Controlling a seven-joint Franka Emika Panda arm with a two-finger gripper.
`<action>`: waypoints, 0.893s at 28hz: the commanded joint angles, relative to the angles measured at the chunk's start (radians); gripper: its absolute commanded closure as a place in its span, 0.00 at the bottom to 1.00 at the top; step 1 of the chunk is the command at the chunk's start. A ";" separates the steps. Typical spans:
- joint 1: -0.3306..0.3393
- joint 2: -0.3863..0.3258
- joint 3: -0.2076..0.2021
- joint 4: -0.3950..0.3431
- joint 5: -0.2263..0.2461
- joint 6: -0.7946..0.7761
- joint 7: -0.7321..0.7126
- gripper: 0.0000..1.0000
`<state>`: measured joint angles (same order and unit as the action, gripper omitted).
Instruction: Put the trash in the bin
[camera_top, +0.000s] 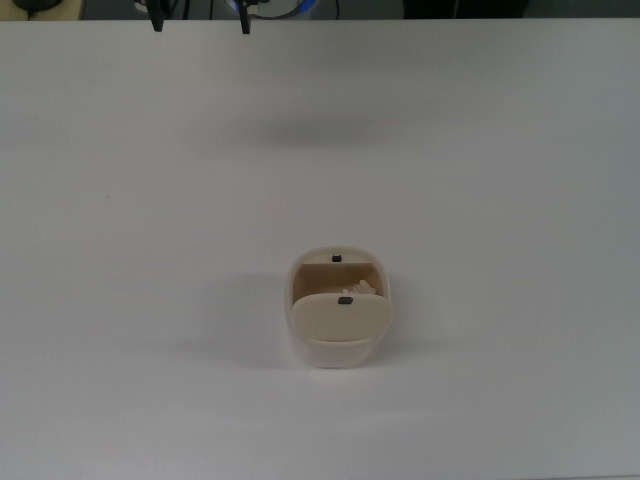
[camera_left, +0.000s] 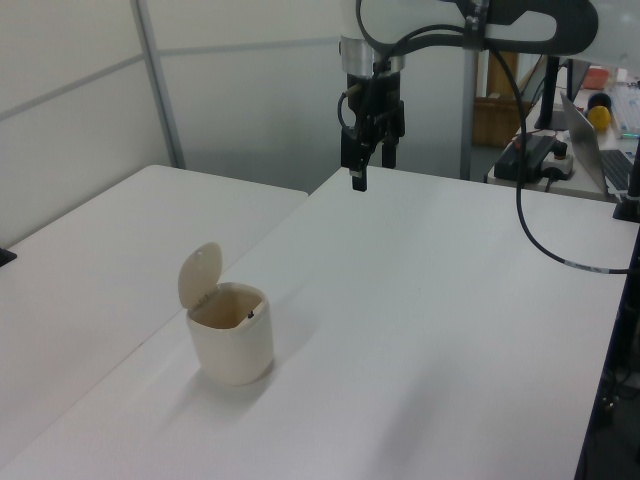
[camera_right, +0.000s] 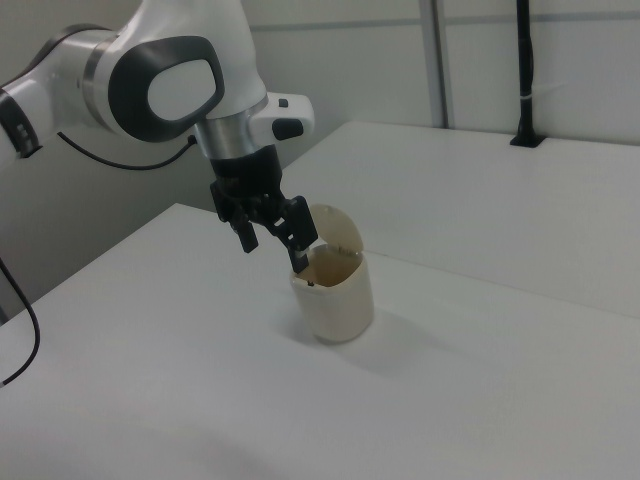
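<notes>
one bin (camera_top: 338, 318), one trash (camera_top: 361, 289), one claw (camera_left: 371, 171)

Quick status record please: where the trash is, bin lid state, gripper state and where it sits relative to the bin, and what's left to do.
trash: off-white wad inside the bin, partly hidden under the lid
bin: upright on the white table, flap lid raised
gripper: open, empty, hanging high above the table, well clear of the bin
contact: none between gripper and bin
task: trash appears to be in the bin; nothing left on the table to pick up
</notes>
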<state>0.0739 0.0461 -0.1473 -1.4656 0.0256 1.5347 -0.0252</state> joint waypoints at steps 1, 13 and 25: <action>0.003 -0.014 -0.008 -0.002 0.023 -0.022 0.013 0.00; 0.003 -0.037 -0.006 -0.016 0.022 -0.076 -0.004 0.00; 0.000 -0.037 -0.003 -0.018 0.010 -0.073 -0.071 0.00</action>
<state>0.0739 0.0292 -0.1473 -1.4669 0.0259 1.4826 -0.0695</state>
